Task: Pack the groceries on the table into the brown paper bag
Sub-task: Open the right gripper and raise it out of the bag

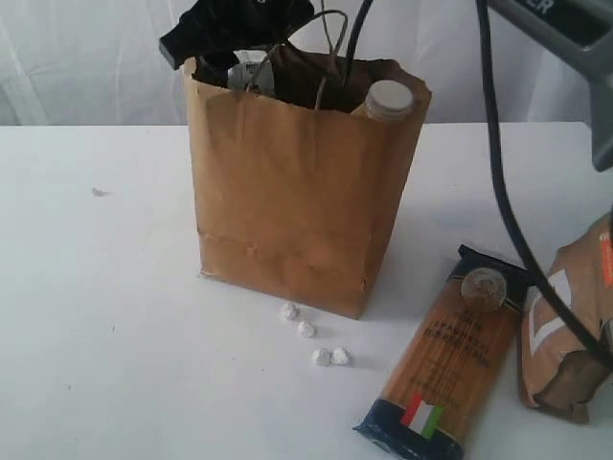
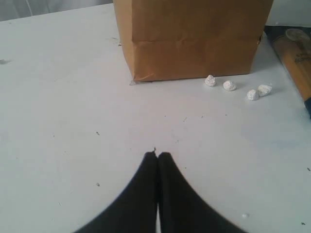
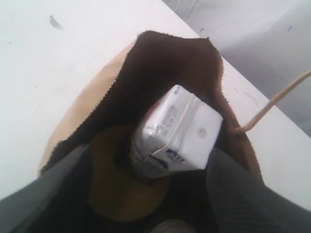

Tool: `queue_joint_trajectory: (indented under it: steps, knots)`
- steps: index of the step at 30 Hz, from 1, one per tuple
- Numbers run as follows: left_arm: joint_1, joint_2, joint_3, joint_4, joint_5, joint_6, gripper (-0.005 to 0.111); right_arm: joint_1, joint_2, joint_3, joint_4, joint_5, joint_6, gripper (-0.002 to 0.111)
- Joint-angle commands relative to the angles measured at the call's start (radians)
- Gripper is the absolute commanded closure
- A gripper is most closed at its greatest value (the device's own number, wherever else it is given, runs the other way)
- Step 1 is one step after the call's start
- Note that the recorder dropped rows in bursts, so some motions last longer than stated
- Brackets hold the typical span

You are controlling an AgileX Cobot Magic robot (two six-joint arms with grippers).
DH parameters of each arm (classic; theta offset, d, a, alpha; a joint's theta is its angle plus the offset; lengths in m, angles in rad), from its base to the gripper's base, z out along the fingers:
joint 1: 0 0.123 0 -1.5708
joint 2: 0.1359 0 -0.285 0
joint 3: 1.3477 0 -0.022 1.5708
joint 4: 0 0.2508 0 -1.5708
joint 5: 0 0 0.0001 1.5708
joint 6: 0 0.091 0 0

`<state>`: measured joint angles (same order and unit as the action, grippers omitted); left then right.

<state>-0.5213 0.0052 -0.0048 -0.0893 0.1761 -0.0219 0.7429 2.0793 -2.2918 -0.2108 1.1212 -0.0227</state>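
Observation:
The brown paper bag (image 1: 297, 201) stands upright mid-table, also seen in the left wrist view (image 2: 194, 39). My right gripper (image 1: 239, 29) hangs over the bag's open mouth. In the right wrist view its jaws (image 3: 150, 155) stand wide and open, with the small white-blue carton (image 3: 177, 128) lying tilted inside the bag between and beyond the fingers. A white-capped bottle (image 1: 388, 99) pokes out of the bag's right corner. The dark-blue spaghetti pack (image 1: 450, 355) and the brown pouch (image 1: 575, 326) lie on the table (image 1: 96, 316) to the bag's right. My left gripper (image 2: 158, 154) is shut and empty above bare tabletop.
Several small white pebble-like bits (image 1: 311, 335) lie just in front of the bag, also in the left wrist view (image 2: 228, 86). A black cable (image 1: 498, 163) from the right arm hangs down over the spaghetti pack and pouch. The bag's loop handles (image 1: 330, 38) stand up by the gripper.

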Motion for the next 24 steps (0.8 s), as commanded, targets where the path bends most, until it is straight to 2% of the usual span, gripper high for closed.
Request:
queue_joint_trajectory:
  steps: [1,24]
  knots:
    - [0.001,-0.005,0.005,-0.006,-0.001,0.000,0.107,-0.007,-0.019,-0.010,-0.005,0.003,0.004,0.046]
    - [0.001,-0.005,0.005,-0.006,-0.001,0.000,0.107,-0.007,-0.104,-0.010,0.002,-0.012,0.004,0.046]
